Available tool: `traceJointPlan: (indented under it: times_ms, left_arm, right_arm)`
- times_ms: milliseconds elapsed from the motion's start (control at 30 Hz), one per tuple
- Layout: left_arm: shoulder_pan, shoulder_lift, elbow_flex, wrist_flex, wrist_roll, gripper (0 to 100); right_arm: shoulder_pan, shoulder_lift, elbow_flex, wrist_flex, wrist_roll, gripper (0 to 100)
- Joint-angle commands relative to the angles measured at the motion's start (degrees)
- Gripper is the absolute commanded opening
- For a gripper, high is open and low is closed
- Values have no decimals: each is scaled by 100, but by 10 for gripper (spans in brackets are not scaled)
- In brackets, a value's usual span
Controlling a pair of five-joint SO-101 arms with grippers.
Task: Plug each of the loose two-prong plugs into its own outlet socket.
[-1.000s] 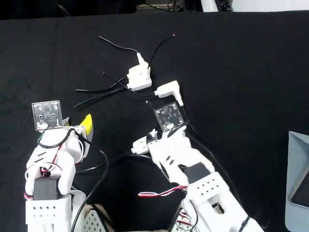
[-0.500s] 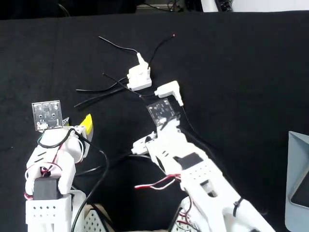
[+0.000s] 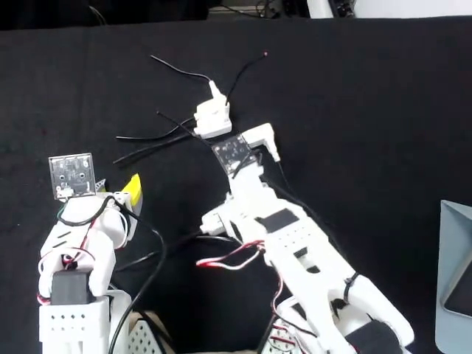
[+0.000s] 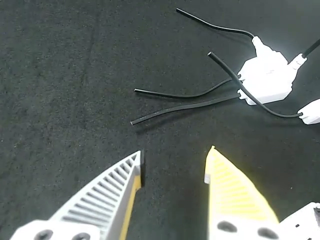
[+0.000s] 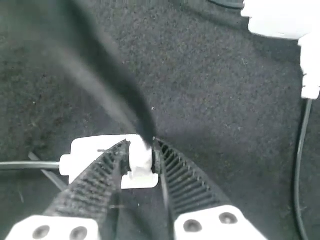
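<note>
On the black table lies a white socket block [image 3: 212, 118] [image 4: 267, 75] with black leads, and beside it a white two-prong plug [image 3: 257, 136] [image 5: 280, 17] with its cable. My right arm's wrist [image 3: 234, 151] hangs right by both. In the right wrist view my right gripper [image 5: 140, 145] is shut on the raised part of a flat white plug piece [image 5: 95, 152], whose cable runs off sideways. My left gripper [image 4: 172, 162] is open and empty at the near left, well short of the block, its yellow finger [image 3: 133, 187] pointing forward.
Loose black wires [image 3: 151, 140] [image 4: 185, 107] trail left of the block, and others [image 3: 181, 70] run toward the far edge. A grey bin [image 3: 453, 280] stands at the right edge. Bare black cloth lies to the left and right.
The right arm has stretched forward and to the left, bringing its wrist up to the white pieces. The left arm has not moved.
</note>
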State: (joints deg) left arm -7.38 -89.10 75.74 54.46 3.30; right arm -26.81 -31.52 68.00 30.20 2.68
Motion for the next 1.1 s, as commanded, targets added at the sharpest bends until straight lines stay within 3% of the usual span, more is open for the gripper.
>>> traceJointPlan:
  times_ms: [0,200,500,667,933,1067]
  left_arm:
    - [-66,-53,-31,-88,35,209]
    - [-66,-53,-31,-88,35,209]
    - [-66,-53,-22,-88,35,209]
    - [-312,-53,-31,-97,35,209]
    - [-374,-53,-40,-97,35,209]
    - [-374,-53,-48,-97,35,209]
  right_arm:
    - [308,-207,-743,18,18,12]
    - [826,382,-1763,-440,35,12]
    - [1125,2633,-3073,-923,9,53]
    - [1099,2281,-3468,352,-176,188]
    - [1090,312,-3284,2796,-185,168]
    - [897,-145,-2958,3974,510,170]
